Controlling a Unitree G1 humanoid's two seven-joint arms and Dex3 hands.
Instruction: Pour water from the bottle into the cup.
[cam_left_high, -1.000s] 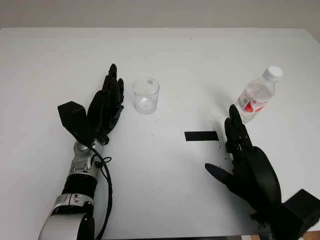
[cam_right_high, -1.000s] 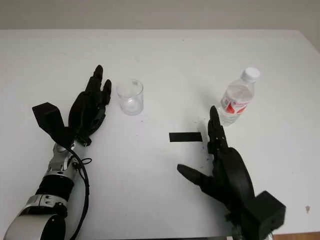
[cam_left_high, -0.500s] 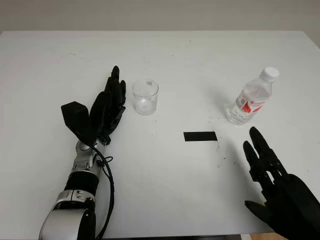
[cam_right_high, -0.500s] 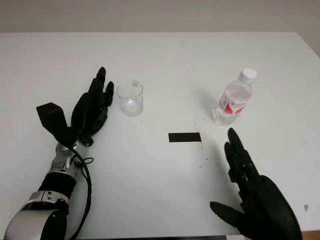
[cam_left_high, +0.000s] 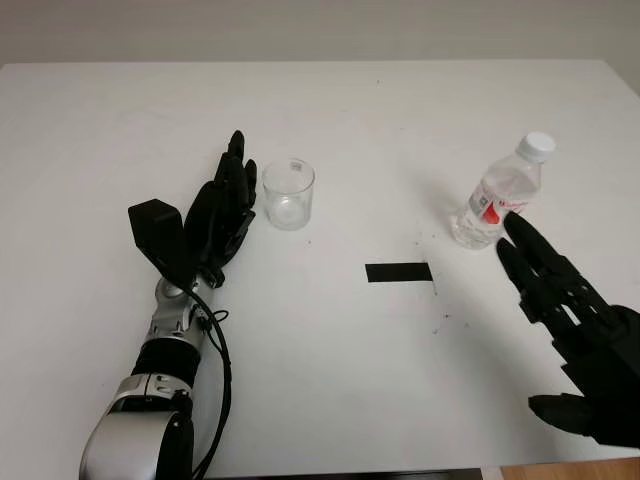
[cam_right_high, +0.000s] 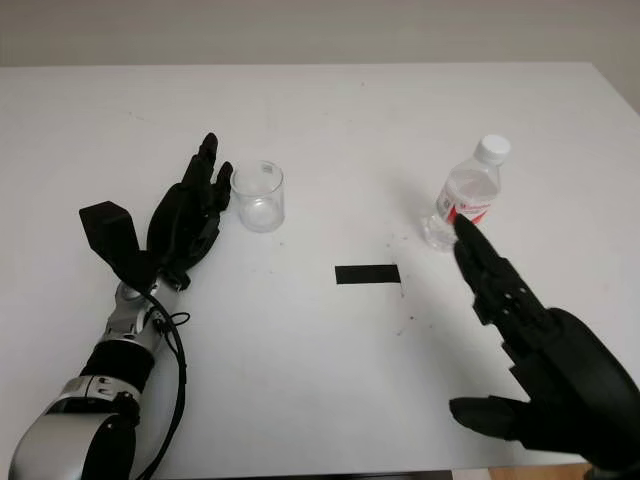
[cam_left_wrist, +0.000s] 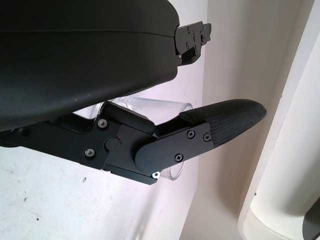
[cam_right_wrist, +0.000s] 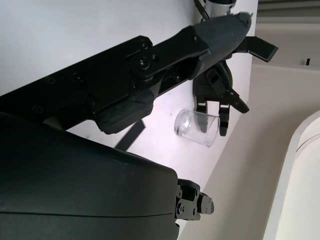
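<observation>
Nearest, the right robot hand (cam_left_high: 575, 320) comes in over the tabletop (cam_left_high: 330, 370) at the lower right, open and holding nothing, its fingertips (cam_right_high: 468, 235) pointing up toward the bottle and overlapping its lower part in view. A little farther in, a short strip of black tape (cam_left_high: 399, 271) lies flat on the white surface, between the two hands and well apart from both the bottle and the cup.

On the left side, the left robot hand (cam_left_high: 222, 205) is also open and empty, standing on edge with its palm turned toward the cup, close beside it; whether it touches the glass cannot be told. In the left wrist view the clear rim shows just behind one of the black fingers (cam_left_wrist: 225, 117).

The cup (cam_left_high: 289, 194), a clear tumbler, stands upright left of centre. The bottle (cam_left_high: 497, 193), clear plastic with a white cap and a red-and-white label, sits at the right, upright; its cap is on.
</observation>
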